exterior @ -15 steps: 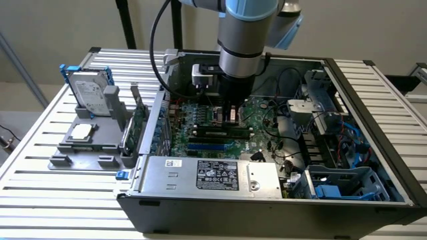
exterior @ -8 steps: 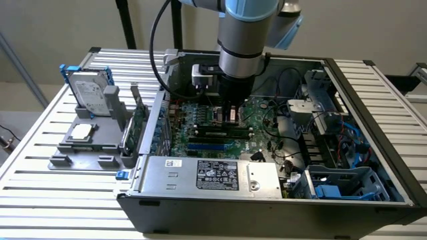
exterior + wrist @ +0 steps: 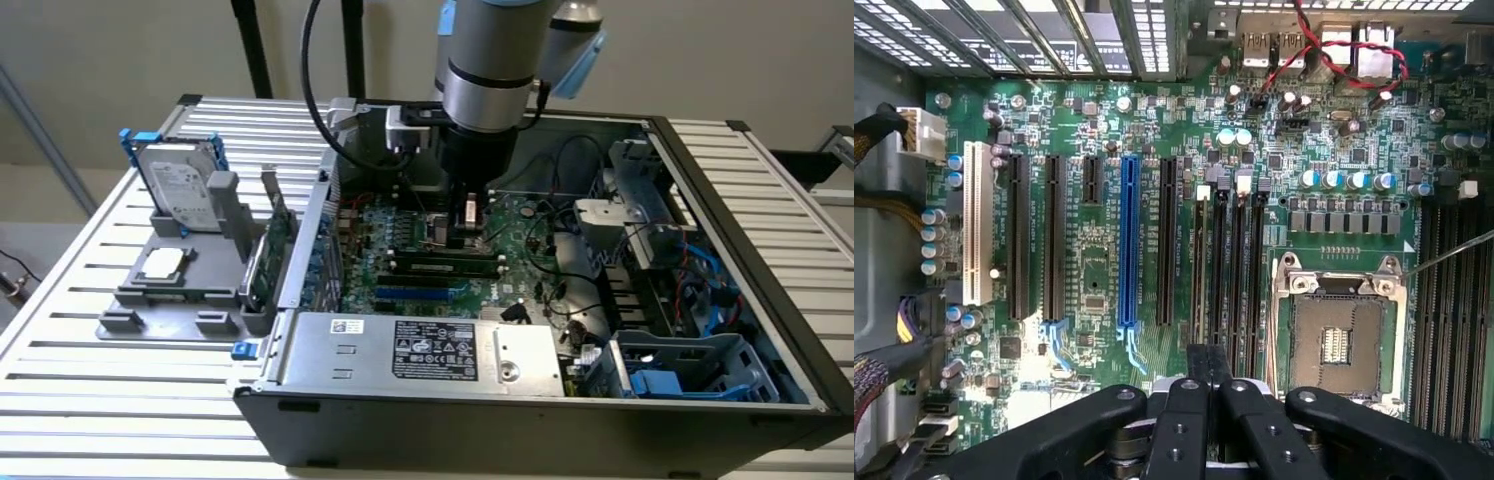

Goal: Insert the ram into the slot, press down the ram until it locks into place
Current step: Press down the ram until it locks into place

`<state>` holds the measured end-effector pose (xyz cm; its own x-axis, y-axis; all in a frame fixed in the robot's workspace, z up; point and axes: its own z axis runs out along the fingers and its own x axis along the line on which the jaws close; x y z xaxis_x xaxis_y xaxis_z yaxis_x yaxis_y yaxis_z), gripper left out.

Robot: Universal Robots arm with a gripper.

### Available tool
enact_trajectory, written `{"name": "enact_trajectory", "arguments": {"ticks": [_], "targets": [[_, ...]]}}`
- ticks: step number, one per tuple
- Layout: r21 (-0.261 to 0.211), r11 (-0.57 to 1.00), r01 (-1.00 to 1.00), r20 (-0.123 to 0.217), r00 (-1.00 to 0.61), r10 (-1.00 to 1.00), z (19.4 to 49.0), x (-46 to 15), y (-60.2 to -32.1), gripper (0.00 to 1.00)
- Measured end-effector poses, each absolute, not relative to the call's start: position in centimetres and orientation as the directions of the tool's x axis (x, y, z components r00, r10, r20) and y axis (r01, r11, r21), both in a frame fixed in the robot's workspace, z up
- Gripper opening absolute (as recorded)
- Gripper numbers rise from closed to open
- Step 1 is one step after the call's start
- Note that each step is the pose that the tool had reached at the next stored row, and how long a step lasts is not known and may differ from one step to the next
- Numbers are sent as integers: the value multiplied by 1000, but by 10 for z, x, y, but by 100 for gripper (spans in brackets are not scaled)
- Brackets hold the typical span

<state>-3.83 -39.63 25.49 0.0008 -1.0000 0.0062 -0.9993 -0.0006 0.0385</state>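
- The gripper (image 3: 1209, 352) had its two black fingers pressed together, with nothing between them.
- It hung low over the green board, inside the open computer case (image 3: 534, 400).
- Just past its fingertips was the ram (image 3: 1199, 270). It seemed to stand on its thin edge in the slot (image 3: 430, 272), flat and level.
- So I think putting it in was done. Pushing it down was the part in hand.
- I could not tell if the pale end clip (image 3: 1203, 192) had snapped shut.
- The ram's long side ran straight away from the fingertips, in line with the other black slots (image 3: 1239, 270) beside it.
- Farther to one side was the blue slot (image 3: 1127, 240), and on the other side the square chip holder (image 3: 1336, 340).
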Motion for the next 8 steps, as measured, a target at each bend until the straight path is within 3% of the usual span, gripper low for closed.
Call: {"name": "enact_trajectory", "arguments": {"ticks": [8], "targets": [[39, -1, -999, 7, 1, -1000, 255, -38, -396, 11]]}}
